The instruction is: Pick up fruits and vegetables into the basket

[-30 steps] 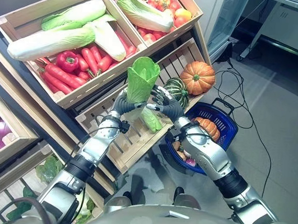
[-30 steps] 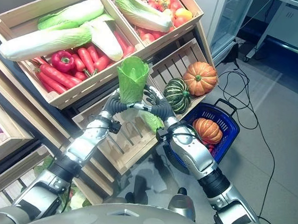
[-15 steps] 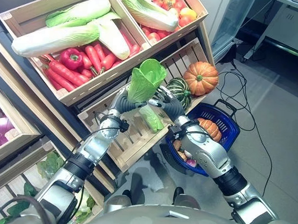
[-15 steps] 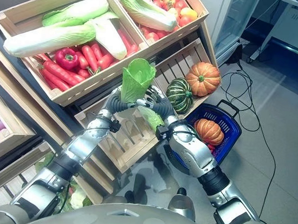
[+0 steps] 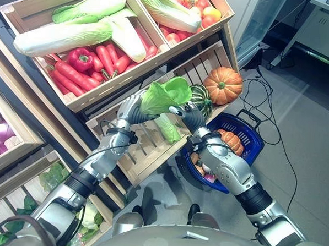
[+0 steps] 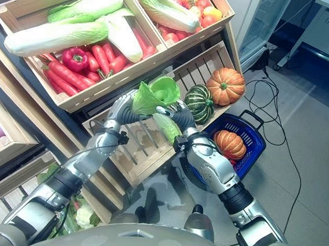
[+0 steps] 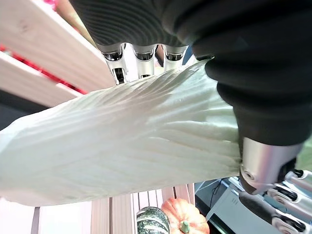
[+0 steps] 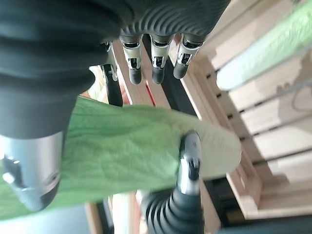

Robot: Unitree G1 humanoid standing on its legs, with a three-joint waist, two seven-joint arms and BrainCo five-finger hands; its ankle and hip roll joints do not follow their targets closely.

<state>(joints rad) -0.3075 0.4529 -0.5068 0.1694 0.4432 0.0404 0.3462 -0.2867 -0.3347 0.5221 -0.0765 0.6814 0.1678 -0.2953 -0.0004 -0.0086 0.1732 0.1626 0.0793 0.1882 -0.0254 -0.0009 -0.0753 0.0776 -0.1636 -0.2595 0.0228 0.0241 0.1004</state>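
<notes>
My left hand (image 5: 130,110) is shut on the pale stalk end of a green cabbage (image 5: 165,94), held over the lower wooden crate (image 5: 146,149) and tilted to the right. The left wrist view shows the white ribbed stalk (image 7: 122,146) between my fingers (image 7: 137,57) and thumb. My right hand (image 5: 190,118) is open just under the leafy end, its straight fingers (image 8: 155,58) apart from the cabbage (image 8: 117,153). A blue basket (image 5: 254,140) stands on the floor under my right arm and holds an orange pumpkin (image 5: 230,140) and other produce.
A second cabbage (image 5: 167,130) lies in the lower crate, beside a striped green squash (image 5: 201,97) and an orange pumpkin (image 5: 222,85). The upper crates hold long cabbages (image 5: 64,35), carrots and peppers (image 5: 82,61), and tomatoes (image 5: 187,0). Leafy greens (image 5: 52,179) sit low on the left.
The cabbage has tipped from upright to leaning right, its leafy end now over my right hand. Both hands have stayed close together.
</notes>
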